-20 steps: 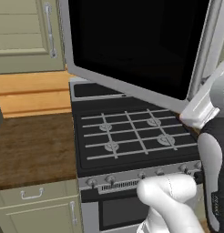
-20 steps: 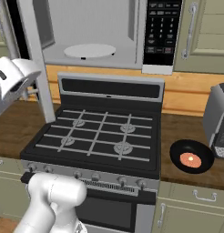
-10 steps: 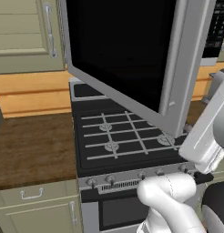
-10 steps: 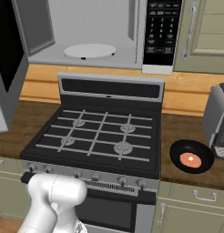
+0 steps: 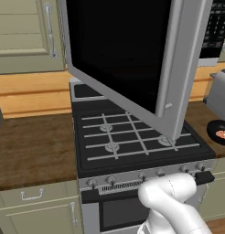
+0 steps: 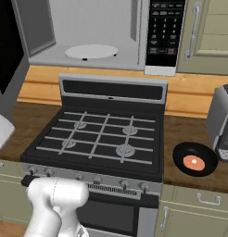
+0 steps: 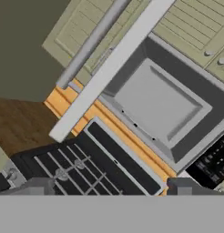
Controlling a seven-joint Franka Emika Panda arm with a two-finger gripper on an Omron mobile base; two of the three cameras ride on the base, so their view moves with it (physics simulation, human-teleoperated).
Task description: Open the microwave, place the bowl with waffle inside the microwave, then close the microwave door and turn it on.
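The microwave (image 6: 95,28) stands open above the stove, its white turntable (image 6: 91,51) bare and its black button panel (image 6: 164,34) on the right. The microwave door (image 5: 123,55) is swung far out to the left, its long silver handle (image 5: 178,68) at the free edge. In the hand view the door (image 7: 114,63) shows edge-on with the handle (image 7: 91,43) beside it. My gripper (image 7: 113,185) is open, holds nothing and is clear of the handle. The black bowl (image 6: 194,159), with a round orange-brown piece in it, sits on the counter right of the stove.
A black gas stove (image 6: 99,139) with several burners lies under the microwave. A silver coffee machine stands just behind the bowl. Wooden counter (image 5: 32,151) runs left of the stove. Beige cabinets (image 5: 23,32) flank the microwave.
The microwave door has swung further open to the left. My jaws have widened and let go of the handle, and the arm has pulled back from the door.
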